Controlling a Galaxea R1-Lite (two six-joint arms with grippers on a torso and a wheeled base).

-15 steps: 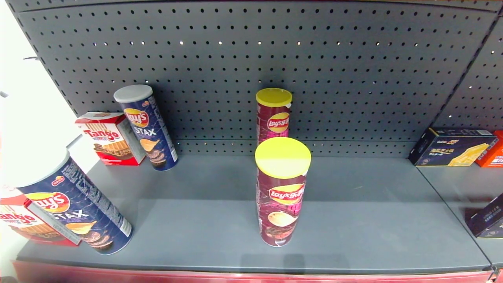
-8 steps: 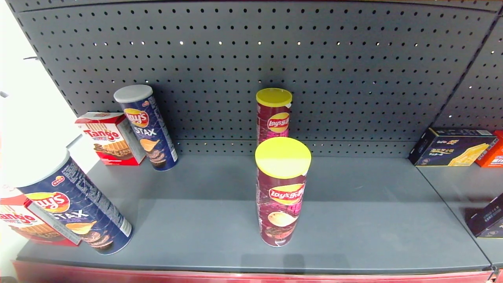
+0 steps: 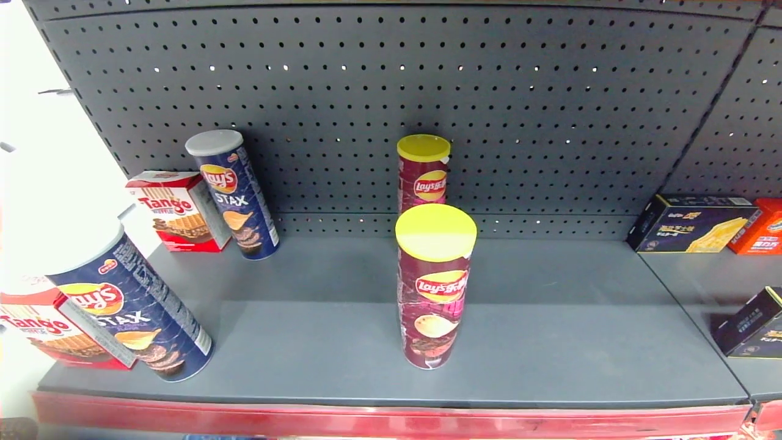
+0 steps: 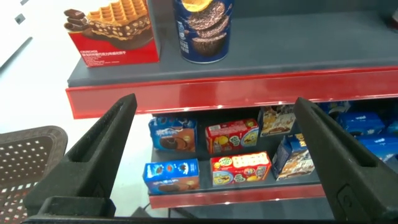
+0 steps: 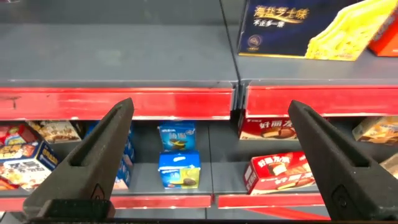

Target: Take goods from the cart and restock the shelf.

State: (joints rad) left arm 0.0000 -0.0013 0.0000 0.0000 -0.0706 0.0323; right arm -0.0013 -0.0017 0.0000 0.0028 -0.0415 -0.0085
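On the grey shelf (image 3: 550,318) a maroon chip can with a yellow lid (image 3: 434,293) stands upright mid-shelf, a second one (image 3: 423,174) behind it at the pegboard. Two blue chip cans (image 3: 235,198) (image 3: 131,311) and red wafer boxes (image 3: 174,211) (image 3: 43,330) stand at the left. My left gripper (image 4: 214,106) is open and holds nothing, below and in front of the shelf's red edge (image 4: 249,90), facing the front blue can (image 4: 202,31) and wafer box (image 4: 112,31). My right gripper (image 5: 211,106) is open too, before the red edge below a dark blue box (image 5: 292,28).
Dark blue boxes (image 3: 690,231) (image 3: 748,324) and an orange box (image 3: 760,227) lie on the neighbouring shelf section at the right. Lower shelves hold several small snack boxes (image 4: 233,137) (image 5: 179,168). A grey mesh basket (image 4: 28,155) sits low by the left gripper. Bare shelf lies right of the maroon cans.
The whole head view has shifted a little, showing more of the red front edge: the camera moved. The goods on the shelf stand as before.
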